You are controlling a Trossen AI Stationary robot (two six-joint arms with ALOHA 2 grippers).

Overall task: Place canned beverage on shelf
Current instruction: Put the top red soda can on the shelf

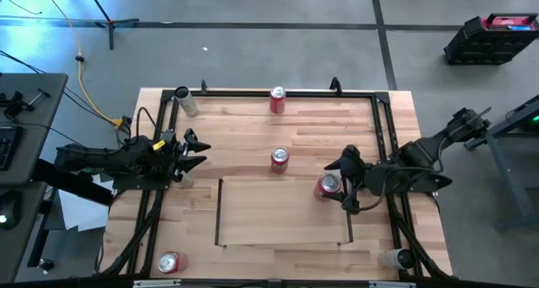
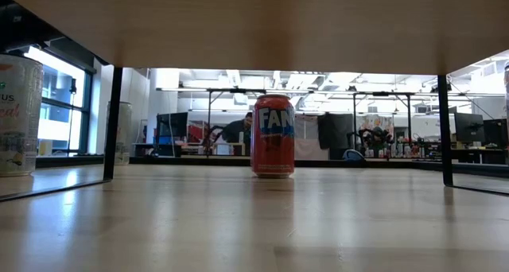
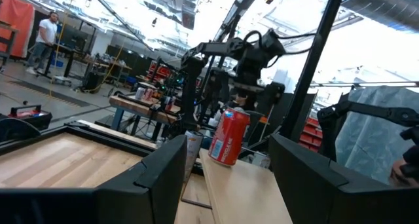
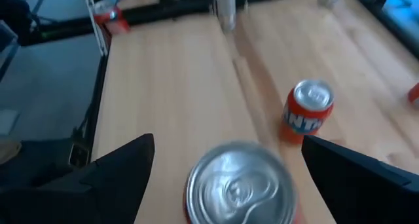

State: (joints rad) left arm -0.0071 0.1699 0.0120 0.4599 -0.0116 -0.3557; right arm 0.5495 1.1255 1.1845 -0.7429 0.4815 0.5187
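Right wrist view shows the right gripper [image 4: 222, 171] with its fingers spread wide on either side of a can [image 4: 239, 183], seen from above by its silver top; a clear gap shows between each finger and the can, so nothing is clamped. In the high view this gripper [image 1: 337, 187] sits at the right end of the shelf [image 1: 282, 212], and the red can [image 1: 328, 185] stands upright on the shelf's right edge, just inside the dark rail.

Beyond it, a second red can [image 1: 280, 158] stands upright on the tabletop [image 1: 244, 136] just past the shelf's far edge; the low view shows the same orange-red can [image 2: 273, 136] under the shelf panel. A third red can [image 1: 277, 99] stands near the table's far rim, and a fourth [image 1: 169, 262] near the front-left corner. A pale can [image 1: 186, 103] stands by the far-left corner, and another pale can [image 1: 392, 258] stands near the front-right corner.

The left gripper [image 1: 190, 153] waits over the table's left side, well apart from the shelf, fingers parted about halfway and holding nothing. Left wrist view looks across to the can [image 3: 228, 137] on the shelf with the right arm above it.

A person [image 3: 44, 29] stands in the room behind the table.
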